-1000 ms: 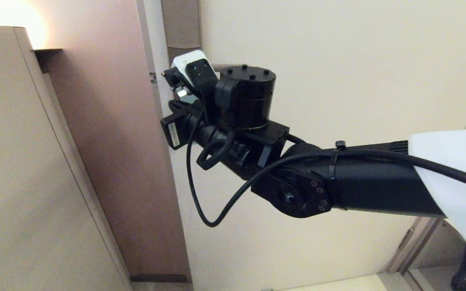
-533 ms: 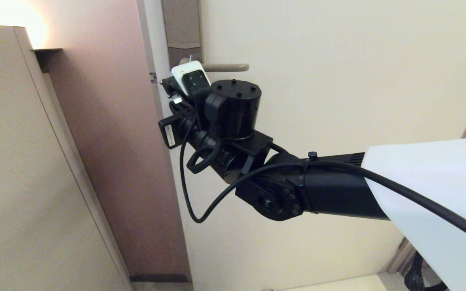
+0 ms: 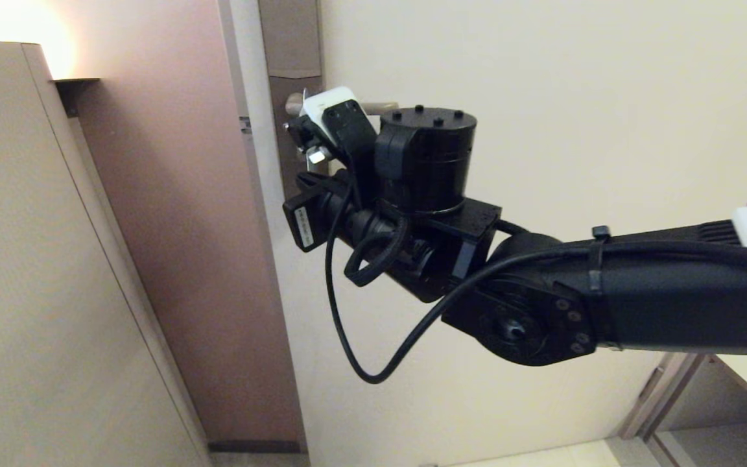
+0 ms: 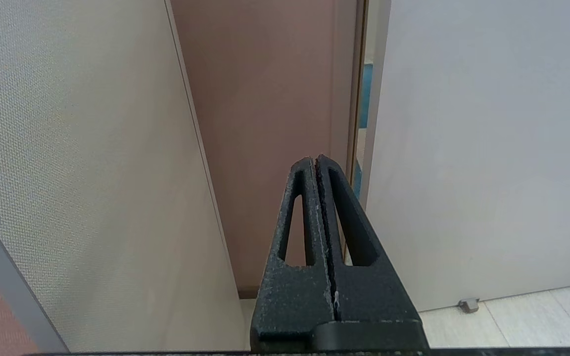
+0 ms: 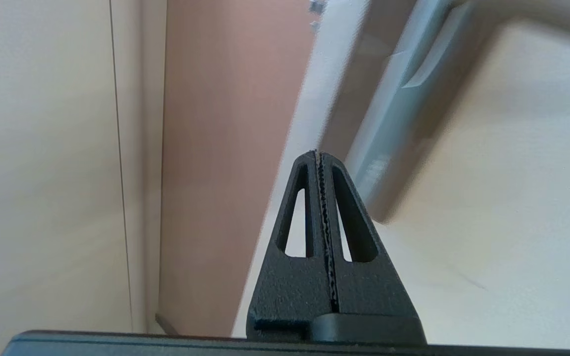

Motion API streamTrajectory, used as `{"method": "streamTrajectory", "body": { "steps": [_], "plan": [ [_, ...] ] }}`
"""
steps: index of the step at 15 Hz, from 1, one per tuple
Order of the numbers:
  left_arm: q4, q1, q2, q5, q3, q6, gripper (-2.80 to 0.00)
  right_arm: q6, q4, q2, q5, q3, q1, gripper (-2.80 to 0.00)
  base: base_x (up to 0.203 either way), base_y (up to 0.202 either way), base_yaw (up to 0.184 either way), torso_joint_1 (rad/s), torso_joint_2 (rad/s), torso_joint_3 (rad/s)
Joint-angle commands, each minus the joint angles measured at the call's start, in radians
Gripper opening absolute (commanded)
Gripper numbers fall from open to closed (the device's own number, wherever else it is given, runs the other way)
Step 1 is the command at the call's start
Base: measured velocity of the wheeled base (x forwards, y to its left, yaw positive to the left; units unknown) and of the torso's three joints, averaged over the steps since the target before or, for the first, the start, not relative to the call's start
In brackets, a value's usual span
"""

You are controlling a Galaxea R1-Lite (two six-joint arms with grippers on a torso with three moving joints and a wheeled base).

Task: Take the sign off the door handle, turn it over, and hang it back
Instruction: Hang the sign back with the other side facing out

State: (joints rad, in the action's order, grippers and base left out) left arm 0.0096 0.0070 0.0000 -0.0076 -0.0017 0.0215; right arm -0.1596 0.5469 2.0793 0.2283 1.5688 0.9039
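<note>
The door handle [image 3: 383, 106] is a beige lever on a brown backplate [image 3: 292, 39]; my right wrist [image 3: 425, 162] covers most of it in the head view. In the right wrist view the handle [image 5: 522, 10] crosses the far corner. Below it, a blurred blue-grey flat strip that looks like the sign [image 5: 396, 111] hangs along the backplate [image 5: 352, 94]. My right gripper [image 5: 317, 154] is shut and empty, its tips a short way from that strip. The left gripper [image 4: 314, 159] is also shut and empty, low down, pointing at the door's edge.
A cream door [image 3: 542, 97] fills the right side. A pinkish-brown wall panel [image 3: 185, 227] and a beige cabinet side [image 3: 36, 259] stand to the left. A narrow gap [image 4: 361, 99] shows at the door's edge, and a small door stop [image 4: 468, 305] sits on the floor.
My right arm dipped down and left half a second ago, then rose up and right. Its wrist now hides most of the handle. Both grippers stayed shut.
</note>
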Motion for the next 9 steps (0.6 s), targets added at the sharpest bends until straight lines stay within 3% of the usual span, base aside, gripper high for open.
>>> {"method": "streamTrajectory", "body": {
  "steps": [1,9],
  "plan": [
    [0.000,-0.001,0.002,0.000,0.000,0.000,-2.80,-0.001,-0.016,-0.086,-0.005,-0.037,-0.008,-2.80,0.000,0.000,0.000,0.000,0.00,0.000],
    [0.000,0.000,0.002,0.000,0.000,0.000,-2.80,-0.006,-0.013,-0.035,-0.009,-0.028,-0.042,-2.80,0.000,0.000,0.000,0.000,0.00,0.000]
  ]
}}
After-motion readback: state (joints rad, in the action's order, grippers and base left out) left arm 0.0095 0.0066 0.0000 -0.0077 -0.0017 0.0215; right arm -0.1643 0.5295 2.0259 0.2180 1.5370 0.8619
